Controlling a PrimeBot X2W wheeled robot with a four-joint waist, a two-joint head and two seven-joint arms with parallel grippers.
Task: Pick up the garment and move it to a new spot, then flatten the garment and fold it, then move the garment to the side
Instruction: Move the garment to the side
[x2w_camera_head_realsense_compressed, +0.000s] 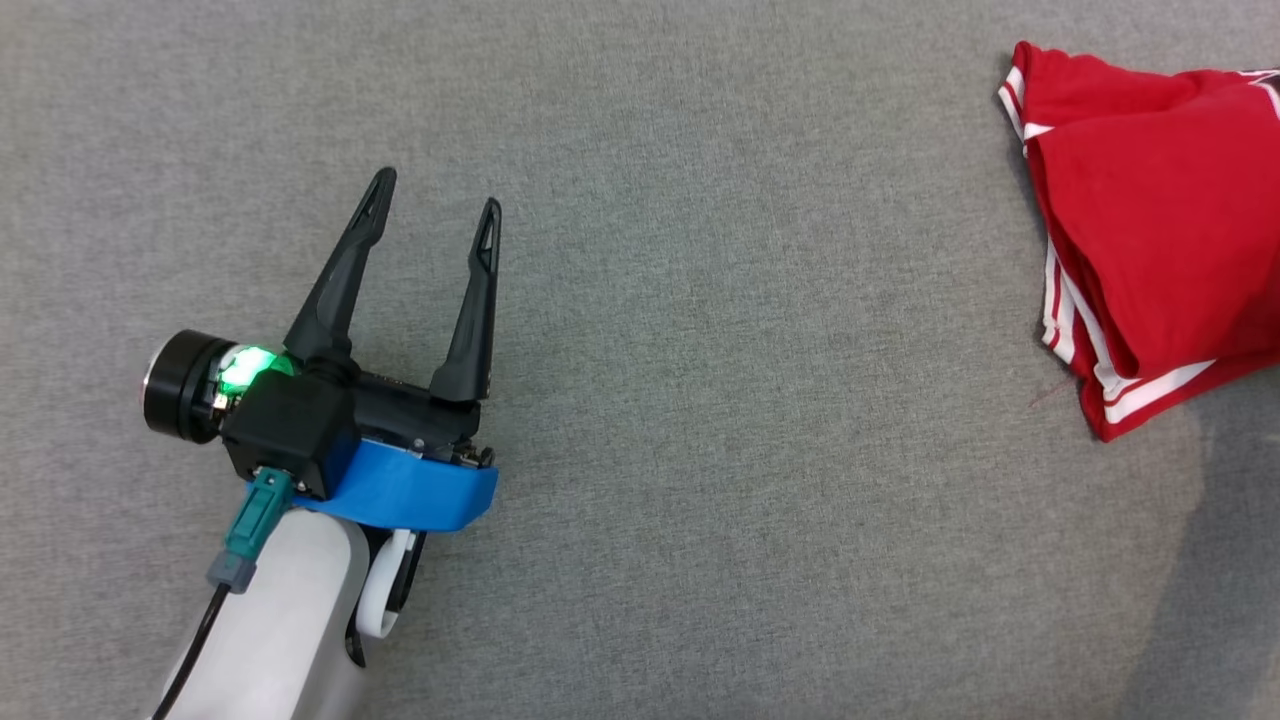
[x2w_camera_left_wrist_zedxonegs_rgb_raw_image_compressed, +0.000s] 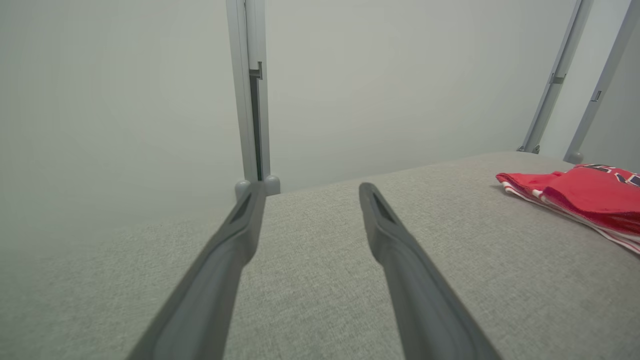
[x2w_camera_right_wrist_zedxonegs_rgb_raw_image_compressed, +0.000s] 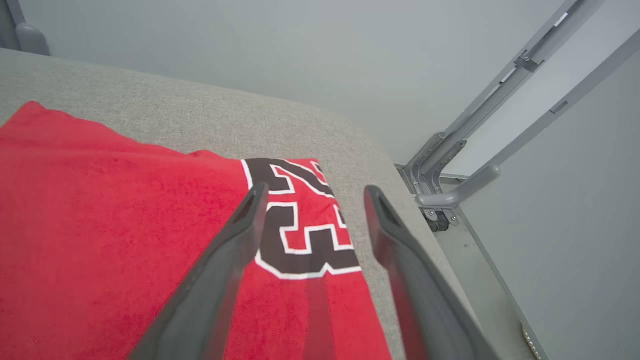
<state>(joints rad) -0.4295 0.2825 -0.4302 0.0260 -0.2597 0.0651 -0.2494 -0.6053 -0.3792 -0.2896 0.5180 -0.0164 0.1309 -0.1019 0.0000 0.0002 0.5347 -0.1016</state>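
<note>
1. Head view: the garment (x2w_camera_head_realsense_compressed: 1150, 230), a red jersey with white stripes, lies folded in a compact bundle at the far right of the grey tabletop (x2w_camera_head_realsense_compressed: 700, 400), partly past the frame's edge.
2. The left gripper (x2w_camera_head_realsense_compressed: 437, 190) hovers over bare cloth well apart from it, fingers spread, holding nothing.
3. In the right wrist view the right gripper (x2w_camera_right_wrist_zedxonegs_rgb_raw_image_compressed: 316, 189) stands spread just above the jersey's black numeral (x2w_camera_right_wrist_zedxonegs_rgb_raw_image_compressed: 320, 260), near the tabletop's edge, pinching no fabric.
4. Judgement: the last step, setting the folded garment aside, looks about finished.
5. Next, the right arm should probably lift straight away so its fingers do not snag and undo the fold.
</note>
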